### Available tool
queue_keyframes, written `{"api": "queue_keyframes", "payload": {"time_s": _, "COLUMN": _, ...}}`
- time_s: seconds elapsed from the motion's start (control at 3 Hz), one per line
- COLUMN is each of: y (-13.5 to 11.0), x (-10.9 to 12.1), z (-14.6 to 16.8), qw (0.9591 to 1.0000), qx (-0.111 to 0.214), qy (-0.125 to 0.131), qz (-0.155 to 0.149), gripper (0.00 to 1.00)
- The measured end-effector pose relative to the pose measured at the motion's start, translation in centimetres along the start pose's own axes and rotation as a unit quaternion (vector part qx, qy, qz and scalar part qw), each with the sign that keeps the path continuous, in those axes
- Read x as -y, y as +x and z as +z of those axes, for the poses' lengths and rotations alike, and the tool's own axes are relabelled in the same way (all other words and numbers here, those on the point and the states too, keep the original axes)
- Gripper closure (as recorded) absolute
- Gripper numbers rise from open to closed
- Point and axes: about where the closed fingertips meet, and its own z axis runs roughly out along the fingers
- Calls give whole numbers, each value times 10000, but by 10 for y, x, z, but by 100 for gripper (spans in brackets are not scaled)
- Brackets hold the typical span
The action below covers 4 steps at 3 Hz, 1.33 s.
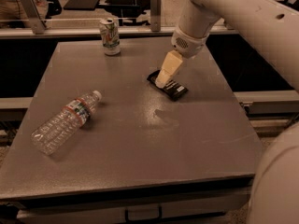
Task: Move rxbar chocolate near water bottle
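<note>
Now | gripper (161, 81) at rxbar chocolate (175, 90) | water bottle (65, 121) lying, capped

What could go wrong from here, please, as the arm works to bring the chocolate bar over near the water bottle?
1. The tool is over one end of the rxbar chocolate, not its middle. A grip there might let the flat bar pivot or slip out.
2. The water bottle lies on its side on the table. A nudge while setting the bar beside it could roll it away.

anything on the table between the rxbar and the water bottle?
Bare tabletop between rxbar chocolate and water bottle, camera view; gripper is over the bar's far end.
</note>
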Motion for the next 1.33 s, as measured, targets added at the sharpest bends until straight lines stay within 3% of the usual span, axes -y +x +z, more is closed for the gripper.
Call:
{"api": "queue_keyframes", "payload": {"time_s": 0.67, "y": -1, "x": -15, "z": 31, "qw": 9996, "qx": -255, "qy": -83, "qz": -20, "gripper": 0}}
{"api": "queue_keyframes", "payload": {"time_s": 1.33, "y": -1, "x": -28, "z": 31, "qw": 9994, "qx": -301, "qy": -47, "qz": -183, "gripper": 49}}
